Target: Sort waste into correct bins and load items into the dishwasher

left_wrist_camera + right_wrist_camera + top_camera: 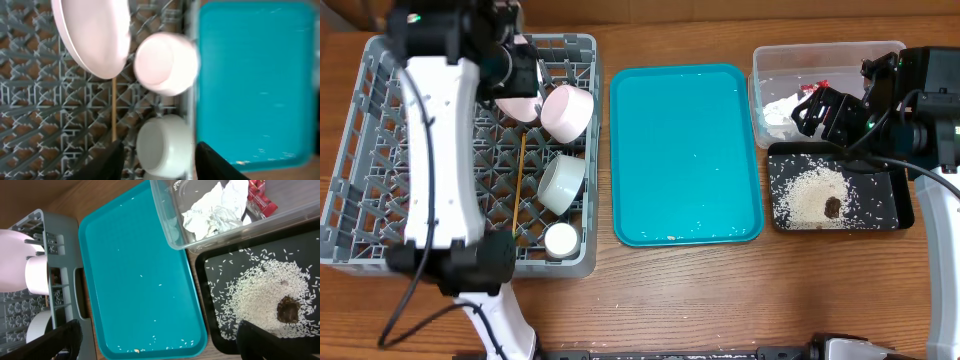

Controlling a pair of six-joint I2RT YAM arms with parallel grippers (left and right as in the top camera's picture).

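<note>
**Hazards.**
- The plate (92, 35) stands tilted in the dish rack (360, 150), its lower edge close to the pinkish bowl (162, 62). The left claw (160, 161) hangs right above it. In my judgement, a finger catching the rim on the way up could tip the plate flat or knock it into that bowl.
- Both bowls lie on their sides. The white bowl (160, 145) sits against the rack's wall on the teal tray (685, 150) side and could roll if nudged.
- A chopstick (114, 107) lies across the lattice floor and may slip through a gap if disturbed.
- The cup (561, 240) stands in the rack's near corner, clear of the arm.
- The right claw (160, 336) hovers over the worktop (670, 290) near the bins. A low sweep could scatter rice (260, 295) out of the shallow black tray (895, 212).
- The teal tray shows a few pale specks, possibly stray grains; I cannot confirm this.

**Claws.**
- Left: the fingers are partly apart, with nothing clamped between them. Whether either one touches the plate cannot be told.
- Right: the fingers are spread fully wide, holding and touching nothing.

**Location of waste.**
- The crumpled paper (212, 215) and the red wrapper (260, 197) lie in the clear tub (840, 55).
- The brown lump (288, 310) sits among the rice in the black tray.
</note>
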